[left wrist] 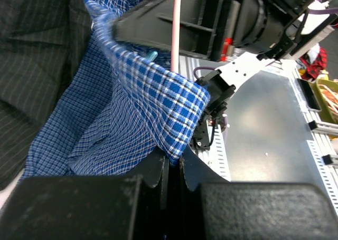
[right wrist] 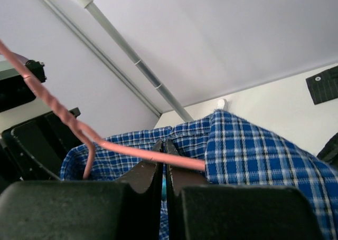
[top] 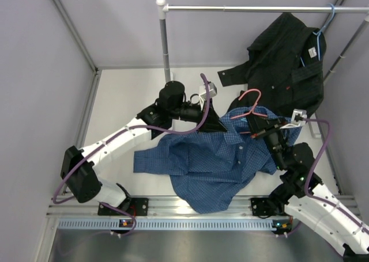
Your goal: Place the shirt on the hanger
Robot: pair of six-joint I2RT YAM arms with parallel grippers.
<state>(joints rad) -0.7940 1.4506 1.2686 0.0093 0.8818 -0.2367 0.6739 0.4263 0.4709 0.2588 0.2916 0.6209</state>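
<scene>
Plainly, the right claw (right wrist: 164,149) is shut, with the hanger's thin pink wire running across the outside of its fingers. Just beyond the fingers the wire passes behind the raised collar of the shirt (right wrist: 253,155).

The left claw (left wrist: 172,163) is closed too, biting a small fold at the edge of that same raised cloth. The two claws sit close, face to face, a little right of the middle of the bench (top: 127,95).

From there the shirt falls away toward the near edge. Most of it lies spread and rumpled on the surface, one sleeve reaching toward the left. Both arms of the hanger run into the neck, so I judge the threading well along. How far the wire's arms reach into the shoulders cannot be told.

Several things could go wrong:

- **Hanger grip:** The wire is outside the right claw's jaws, so it could swivel and tip the hanger out of the neck opening.
- **Cloth grip:** The left claw's bite is shallow, and the weight of the cloth on the bench could drag it free as things rise.
- **Crowding:** With the claws so near, a small misjudged move could knock one into the other.
- **Snagging:** The hanger's hook points toward the far right corner, near the hem of the black shirt (top: 288,66) hanging from the rail (top: 248,9), and might catch there.
</scene>
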